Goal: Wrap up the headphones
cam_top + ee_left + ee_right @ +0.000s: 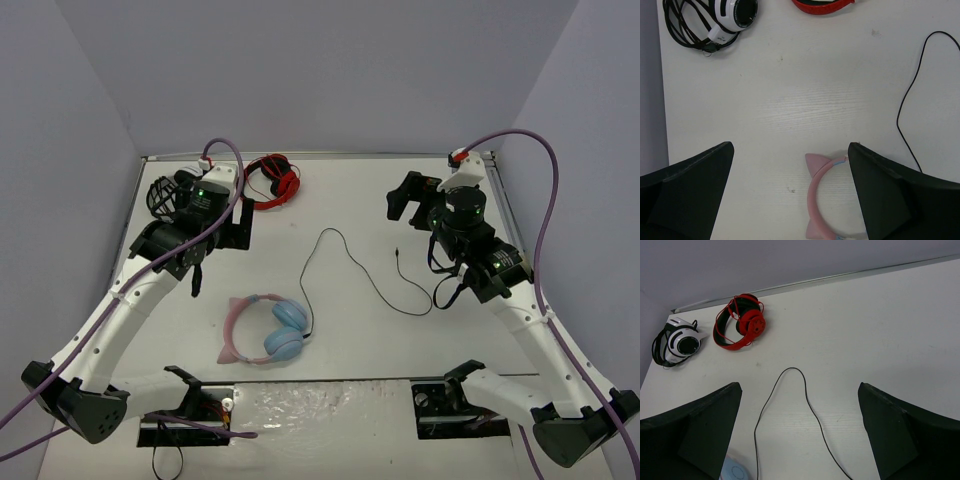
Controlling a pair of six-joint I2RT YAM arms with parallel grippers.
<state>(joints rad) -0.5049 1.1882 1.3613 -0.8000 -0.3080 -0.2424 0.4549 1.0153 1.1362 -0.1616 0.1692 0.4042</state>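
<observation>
NEAR THE TABLE'S FRONT EDGE: The left arm is rising from its near-corner base and bending over the left half of the white table [400, 340]. The left gripper [790, 149] is hanging above the surface, its fingers spread wide and holding nothing. Black-and-white headphones [735, 12] and red-and-black headphones [740, 322] are sitting by the far edge beyond it. The headphones [265, 328] are lying flat left of centre. Their pink cat-eared headband [232, 325] is bowing leftward, and the two light blue ear cups [290, 314] are sitting side by side on its right, lined up roughly near to far. The thin black cable [345, 255] is trailing from the cups toward the far side, looping back and snaking right. The right arm is arching over the right half, with the right gripper [799, 386] gaping wide and empty.
</observation>
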